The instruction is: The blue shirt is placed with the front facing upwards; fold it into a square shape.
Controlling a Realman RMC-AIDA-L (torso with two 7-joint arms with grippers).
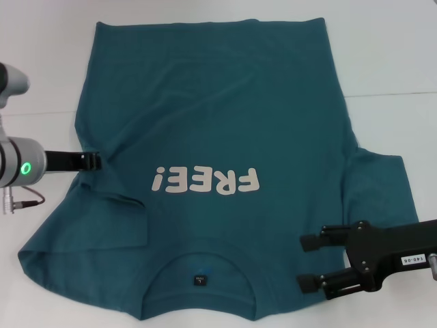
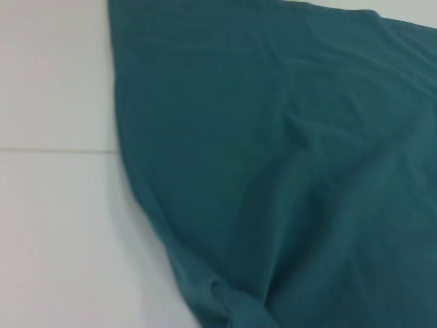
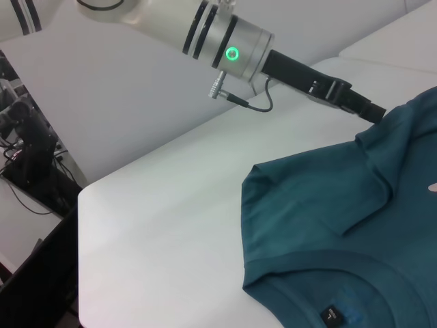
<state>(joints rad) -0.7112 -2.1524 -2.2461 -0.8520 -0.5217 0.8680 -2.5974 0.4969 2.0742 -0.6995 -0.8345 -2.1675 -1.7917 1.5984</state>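
The shirt (image 1: pixel 218 137) lies spread face up on the tabletop (image 1: pixel 48 287), collar at the near edge, hem toward the far edge. At the near right, the right gripper (image 1: pixel 308 261) hovers over the shirt's shoulder, fingers apart and holding nothing. Farther back at the left edge, the left gripper (image 1: pixel 95 161) meets the shirt's side; it is closed.

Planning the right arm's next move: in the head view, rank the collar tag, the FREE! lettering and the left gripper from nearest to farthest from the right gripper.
From the right gripper, over the shirt's right shoulder:
1. Collar tag, at the neckline on its left.
2. FREE! lettering, mid-chest, farther up.
3. Left gripper, at the blue shirt's opposite edge.
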